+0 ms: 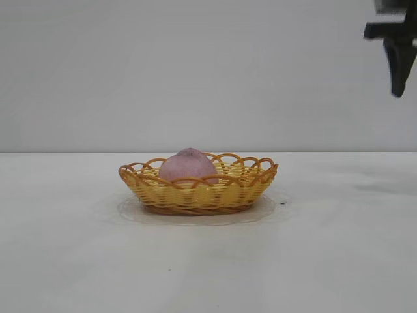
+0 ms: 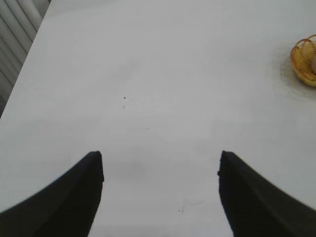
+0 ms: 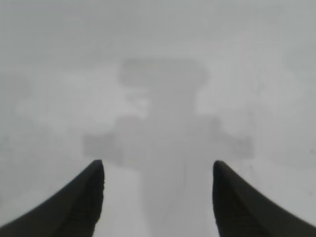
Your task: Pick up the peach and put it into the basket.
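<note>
Peach [image 1: 187, 165] sits inside the basket [image 1: 202, 193], toward its left half in the exterior view, dome side up, top poking above the scalloped rim. Nothing touches it. Basket rests flat on the white table [image 1: 339, 261], roughly centre of the exterior view, with a faint round mark on the tabletop around its base.

Right gripper [image 1: 399, 62] is high in the exterior view's upper right corner, well above the table and well off to the right of the basket. Well apart from the peach, no contact. Right wrist view: both fingers [image 3: 74, 197] spread wide, nothing between them, so it is open and empty. Below it only bare tabletop with the blurred shadow of the arm [image 3: 163, 128]; neither peach nor basket appears in that view.

Left gripper [image 2: 160, 190] does not appear in the exterior view. Left wrist view: fingers [image 2: 69, 202] spread apart, nothing held, open and empty over bare table. The basket [image 2: 302, 61] shows at the edge of that view, far from the fingers, with a sliver of peach [image 2: 313, 63] inside. A ribbed pale surface [image 2: 17, 37] runs along the table edge at the opposite corner of that view.

Peach is in the basket, both claws are clear of it, and the right one is the only one visible near the scene.
</note>
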Robot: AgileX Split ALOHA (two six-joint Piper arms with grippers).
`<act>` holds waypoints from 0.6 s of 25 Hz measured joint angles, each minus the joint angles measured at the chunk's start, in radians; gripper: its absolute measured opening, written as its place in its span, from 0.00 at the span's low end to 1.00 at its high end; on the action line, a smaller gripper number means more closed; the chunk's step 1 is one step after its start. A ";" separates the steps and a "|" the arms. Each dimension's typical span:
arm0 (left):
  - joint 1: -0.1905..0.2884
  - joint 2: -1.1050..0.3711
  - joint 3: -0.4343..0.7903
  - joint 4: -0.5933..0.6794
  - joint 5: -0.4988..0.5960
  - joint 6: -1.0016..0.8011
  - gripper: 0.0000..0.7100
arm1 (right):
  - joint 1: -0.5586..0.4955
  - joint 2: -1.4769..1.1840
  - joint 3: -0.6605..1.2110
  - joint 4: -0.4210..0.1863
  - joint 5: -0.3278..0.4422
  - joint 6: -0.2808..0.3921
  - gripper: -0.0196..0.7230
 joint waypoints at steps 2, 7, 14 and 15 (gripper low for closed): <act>0.000 0.000 0.000 0.000 0.000 0.000 0.62 | 0.000 -0.118 0.116 -0.002 -0.006 -0.002 0.57; 0.000 0.000 0.000 0.000 0.000 0.000 0.62 | 0.000 -0.452 0.400 -0.006 0.076 -0.006 0.57; 0.000 0.000 0.000 0.000 0.000 0.000 0.62 | 0.000 -0.942 0.663 -0.006 0.202 -0.008 0.57; 0.000 0.000 0.000 0.000 0.000 0.000 0.62 | 0.000 -1.005 0.687 -0.006 0.212 -0.009 0.57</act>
